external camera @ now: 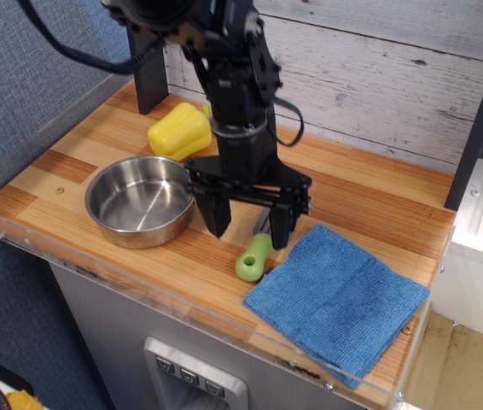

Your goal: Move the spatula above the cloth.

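The spatula's lime-green handle (253,259) lies on the wooden counter just left of the blue cloth (337,299). Its gray blade is hidden behind my gripper. My black gripper (249,225) is open and low over the spatula. One finger (219,216) stands left of the spatula and the other finger (281,225) stands right of it, near the cloth's top corner. Nothing is held. The cloth lies flat at the front right of the counter.
A steel pan (140,201) sits at the front left, its wire handle hidden behind my gripper. A yellow toy pepper (179,131) lies behind it. A dark post (147,68) stands at the back left. A clear acrylic rim (96,266) edges the counter.
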Action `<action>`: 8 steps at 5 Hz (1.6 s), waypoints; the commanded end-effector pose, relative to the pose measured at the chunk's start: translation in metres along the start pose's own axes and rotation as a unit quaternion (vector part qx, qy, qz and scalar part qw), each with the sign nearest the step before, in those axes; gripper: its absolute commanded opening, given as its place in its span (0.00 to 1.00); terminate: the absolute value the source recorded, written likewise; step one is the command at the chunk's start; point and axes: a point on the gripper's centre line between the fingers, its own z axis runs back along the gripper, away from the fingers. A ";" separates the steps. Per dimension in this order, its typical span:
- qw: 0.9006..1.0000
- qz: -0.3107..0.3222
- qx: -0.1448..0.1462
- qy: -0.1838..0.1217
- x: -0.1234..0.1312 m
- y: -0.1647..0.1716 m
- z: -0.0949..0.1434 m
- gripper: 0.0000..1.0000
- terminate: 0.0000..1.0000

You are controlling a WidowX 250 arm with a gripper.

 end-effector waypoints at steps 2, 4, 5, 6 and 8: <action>1.000 -0.007 0.022 0.008 0.003 -0.010 -0.012 1.00 0.00; 1.000 -0.005 -0.003 -0.009 0.004 -0.010 0.001 0.00 0.00; 1.000 -0.009 -0.024 -0.015 0.005 -0.011 0.008 0.00 0.00; 0.999 -0.009 -0.040 -0.028 0.005 -0.013 0.019 0.00 0.00; 0.997 -0.004 -0.044 -0.062 0.008 -0.017 0.062 0.00 0.00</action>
